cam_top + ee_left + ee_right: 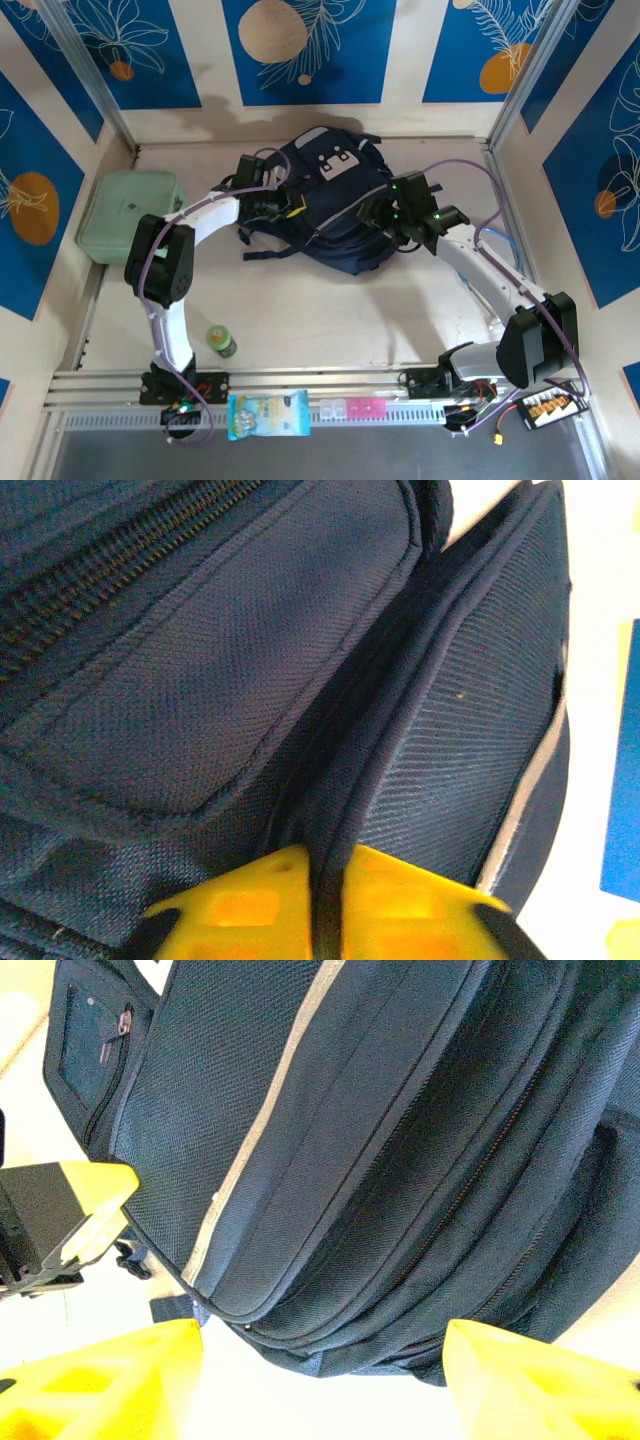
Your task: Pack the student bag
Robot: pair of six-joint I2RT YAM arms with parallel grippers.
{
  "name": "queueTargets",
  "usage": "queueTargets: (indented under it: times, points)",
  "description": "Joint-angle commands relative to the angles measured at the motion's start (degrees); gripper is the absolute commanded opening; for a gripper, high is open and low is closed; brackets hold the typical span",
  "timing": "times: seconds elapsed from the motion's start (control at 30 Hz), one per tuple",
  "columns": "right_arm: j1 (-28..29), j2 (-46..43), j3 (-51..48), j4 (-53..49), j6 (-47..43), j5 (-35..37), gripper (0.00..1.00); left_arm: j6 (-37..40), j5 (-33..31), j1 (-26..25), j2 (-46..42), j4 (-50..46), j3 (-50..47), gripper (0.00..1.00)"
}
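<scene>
- Left gripper (322, 875): fingers pressed together, pinching a raised fabric ridge of the student bag (335, 205) that runs straight ahead from the tips
- Right gripper (320, 1340): fingers spread wide, holding nothing, with the bag's zipped side just ahead of the tips
- The bag lies at the far middle of the table (330, 310), long axis running away from the arm bases, one gripper on each flank
- The left arm has the hold, so the next pull is probably leftward, off the bag's body
</scene>
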Motion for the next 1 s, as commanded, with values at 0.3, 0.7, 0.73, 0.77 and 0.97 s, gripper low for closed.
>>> queueTargets:
  times: [0.3, 0.7, 0.73, 0.77, 0.97]
  points:
    - [7.84, 1.71, 3.14, -3.46, -1.33, 4.93, 0.62, -22.84, 2.65, -2.81, -3.38, 24.06, -7.78, 0.0]
    - [21.72, 16.06, 13.34, -9.19, 2.65, 24.38, 0.42, -32.52, -1.58, -4.86, -4.64, 30.62, -8.73, 0.0]
    - [21.73, 16.79, 13.79, -9.29, 3.16, 24.96, 0.41, -32.58, -1.59, -4.89, -4.55, 30.61, -8.71, 0.0]
    - [21.83, 17.53, 14.0, -9.29, 3.59, 25.46, 0.39, -32.74, -1.47, -4.89, -4.45, 30.82, -8.89, 0.0]
    - [22.41, 21.39, 15.54, -9.07, 5.05, 27.59, 0.35, -33.3, -1.33, -4.98, -4.36, 31.72, -9.5, 0.0]
